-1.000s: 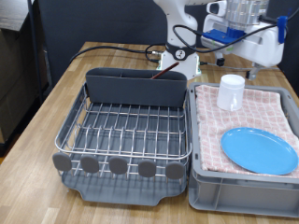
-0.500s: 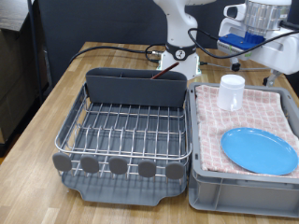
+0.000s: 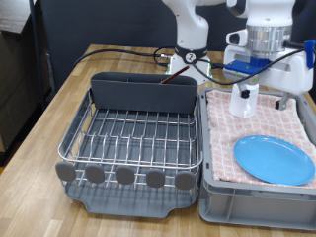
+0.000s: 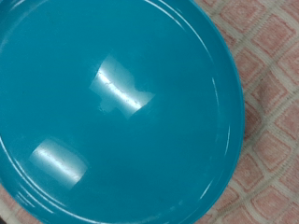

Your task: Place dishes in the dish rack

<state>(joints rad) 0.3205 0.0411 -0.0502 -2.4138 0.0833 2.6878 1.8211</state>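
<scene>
A round bright blue plate [image 3: 275,159] lies flat on the pink checked cloth in the grey crate [image 3: 259,200]; it fills nearly the whole wrist view [image 4: 117,107]. A small white cup [image 3: 243,101] stands upside down on the cloth behind it. My gripper [image 3: 262,84] hangs over the crate, above the plate and just beside the cup, and its fingers do not show in the wrist view. The dish rack [image 3: 133,143] sits at the exterior view's left with a bare wire grid. A dark red-brown spoon tip [image 3: 179,80] seems to peek from its back compartment.
The rack and crate stand side by side on a wooden table [image 3: 59,104]. Cables [image 3: 118,51] run across the table behind the rack. The robot's base [image 3: 188,59] stands behind it, and a dark cabinet [image 3: 15,69] stands at the left.
The arm has swung from high at the back right down and forward over the crate, and now partly covers the cup. Plate, cup and rack have not moved.
</scene>
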